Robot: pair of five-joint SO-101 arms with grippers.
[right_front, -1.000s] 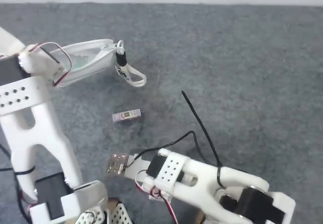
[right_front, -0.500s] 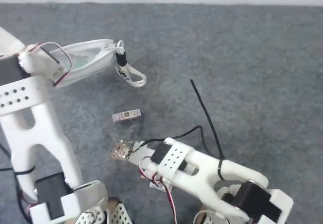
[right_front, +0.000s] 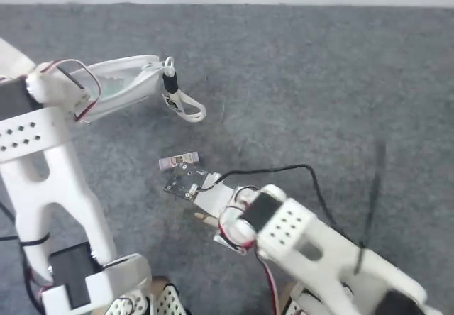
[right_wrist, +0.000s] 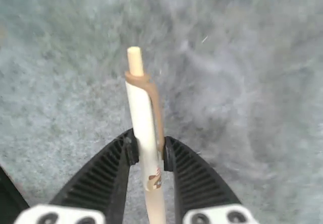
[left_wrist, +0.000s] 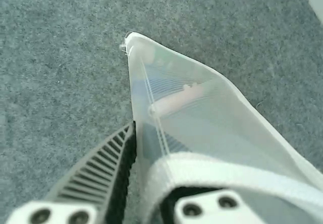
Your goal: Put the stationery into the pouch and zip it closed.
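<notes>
A translucent white plastic pouch (left_wrist: 212, 118) with a white zip band along its mouth is clamped in the left end effector (left_wrist: 144, 143). One black ribbed finger (left_wrist: 108, 176) is seen pressed against the outside of the pouch wall. The pouch is held off the grey, carpet-like tabletop (right_front: 319, 81) at the far left, its mouth turned toward the middle of the tabletop. Through the clear wall a pale cream, rod-shaped item (left_wrist: 176, 100) is seen lying inside, next to faint printed stripes. A small black zip pull (right_front: 170, 83) sits at the open end of the pouch, and a white strap loop (right_front: 189, 108) hangs from it above the tabletop.

A slim cream-coloured pen (right_wrist: 141, 113) with a brown clip and a cream push button is gripped in the right end effector (right_wrist: 149, 146). The two black ribbed fingers are closed on the barrel from either side, and the button end sticks out beyond the fingertips (a little coloured print is seen on the barrel near the grip).

In the high view the right end effector is low over the tabletop, near the middle. Just beyond its tip lies a small pale rectangular block (right_front: 177, 162) with pinkish print on its top face. Whether the two touch cannot be told. The block lies flat on the tabletop, well apart from the pouch. A black cable (right_front: 284, 169) arches above the right arm.
</notes>
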